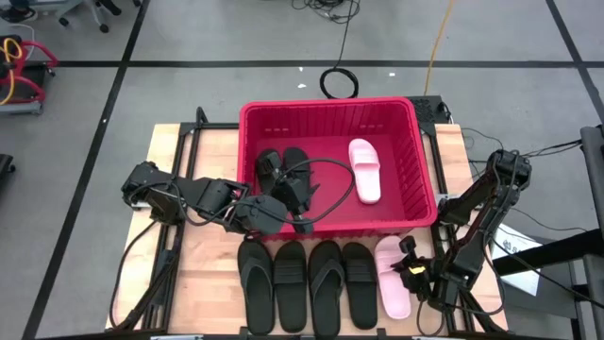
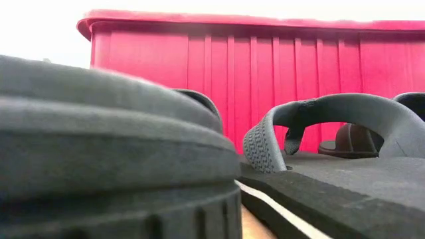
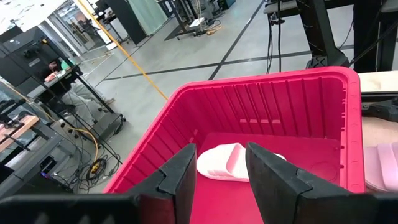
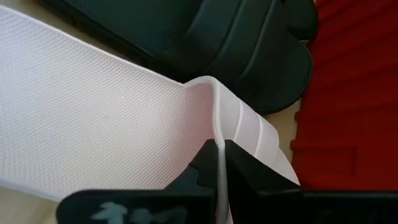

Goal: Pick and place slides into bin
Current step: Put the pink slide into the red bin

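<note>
The red bin stands at the table's far middle. Inside it lie one pale pink slide and black slides. My left gripper hovers open over the bin's near left part, nothing between its fingers. On the table, near side of the bin, several black slides lie in a row on their soles. A second pink slide lies at the row's right end. My right gripper is shut on that slide's strap. My right gripper pinches the pink slide's strap by its thin edge between its two fingers. The fingers come slanting down from the table's right side. The slide lies flat, its sole on the table.
In the low view a black slide's sole fills the left foreground. A thong flip-flop's strap arches in front of the bin's wall. Bare wood lies left of the row. Cables hang beside the right arm.
</note>
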